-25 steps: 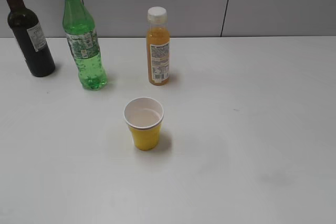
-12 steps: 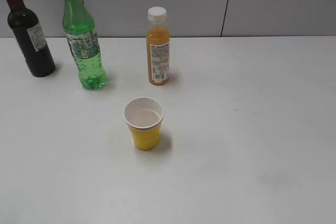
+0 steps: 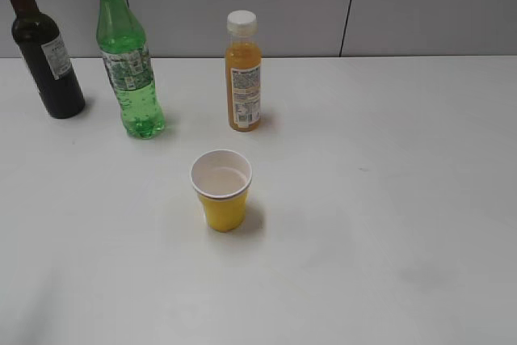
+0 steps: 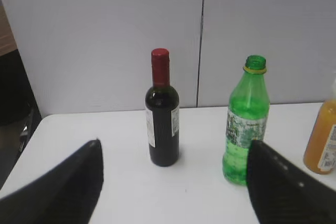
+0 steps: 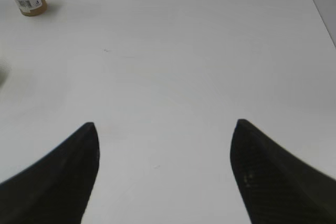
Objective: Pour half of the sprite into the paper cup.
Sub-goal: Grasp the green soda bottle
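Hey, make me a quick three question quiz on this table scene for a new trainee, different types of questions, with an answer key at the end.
1. True or false: the sprite has no cap on.
2. Multiple choice: which stands nearest the cup in the exterior view? A) wine bottle B) juice bottle C) sprite
3. Fill in: in its wrist view, the left gripper is ____ and holds nothing.

Key
1. True; its mouth is open, with only a yellow ring below it.
2. B
3. open; the right gripper is open too, over bare table.
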